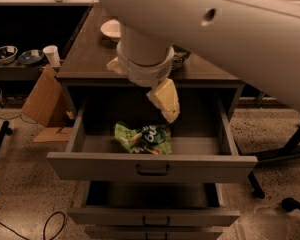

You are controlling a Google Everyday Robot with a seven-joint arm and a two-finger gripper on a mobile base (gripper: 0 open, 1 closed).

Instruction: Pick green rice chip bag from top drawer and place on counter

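Nearest, at 7 o'clock in the picture, a thin black cable curls on the speckled floor. At 6 o'clock, a shallow grey drawer with a dark handle stands open a little way. Just above it, the wide deep grey top drawer with tall side walls stands open a long way. The light green rice chip bag with white letters on a dark green patch lies flat on the floor of this drawer, near the middle and a bit toward the front. The cream-coloured gripper hangs over the open drawer, at 1 o'clock from the bag and apart from it. The gripper is wide open. The thick pale robot arm reaches down to it from 1 o'clock. Behind the drawer is the flat dark wood-grain counter. A small round white bowl sits on it at the far side, at 11 o'clock. A darker green bag peeks out from behind the arm. At 9 o'clock, a brown cardboard box leans beside the cabinet, and a white cup stands farther back.
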